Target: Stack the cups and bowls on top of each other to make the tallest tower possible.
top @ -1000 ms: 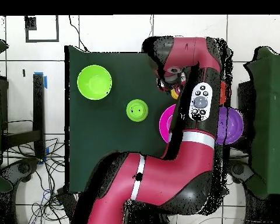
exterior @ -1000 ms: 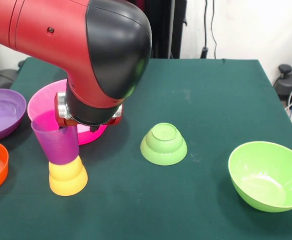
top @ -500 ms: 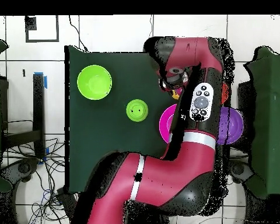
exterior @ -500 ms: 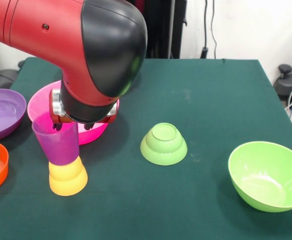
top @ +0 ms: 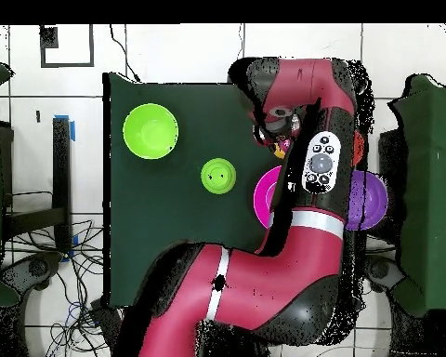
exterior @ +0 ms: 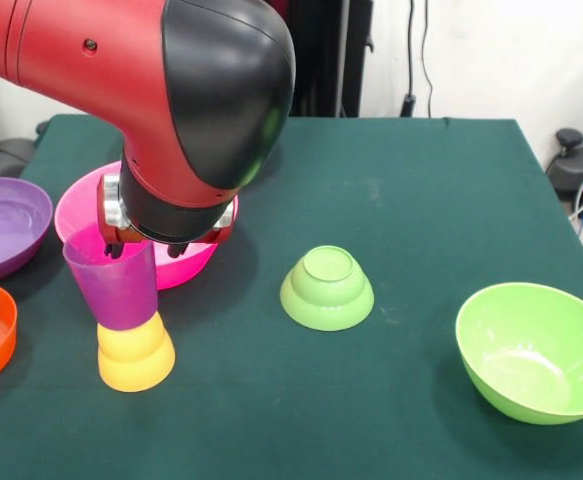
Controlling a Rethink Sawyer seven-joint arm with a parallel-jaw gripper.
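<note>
Purple cup (exterior: 113, 282) upright atop inverted yellow-orange cup (exterior: 134, 352), tabletop's (exterior: 401, 200) front-view left. Claw (exterior: 141, 246) sits at purple cup's rim, open, holding nothing. Small green bowl (exterior: 327, 288) inverted mid-tabletop.

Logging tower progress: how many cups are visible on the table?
2: an upside-down yellow-orange cup near the front-left edge, and a purple cup upright on top of it. The arm may hide others.

Green-clothed table (exterior: 441, 190), white wall (exterior: 491, 50) w/ black cables (exterior: 411, 50), white tiled floor (top: 171, 51).
</note>
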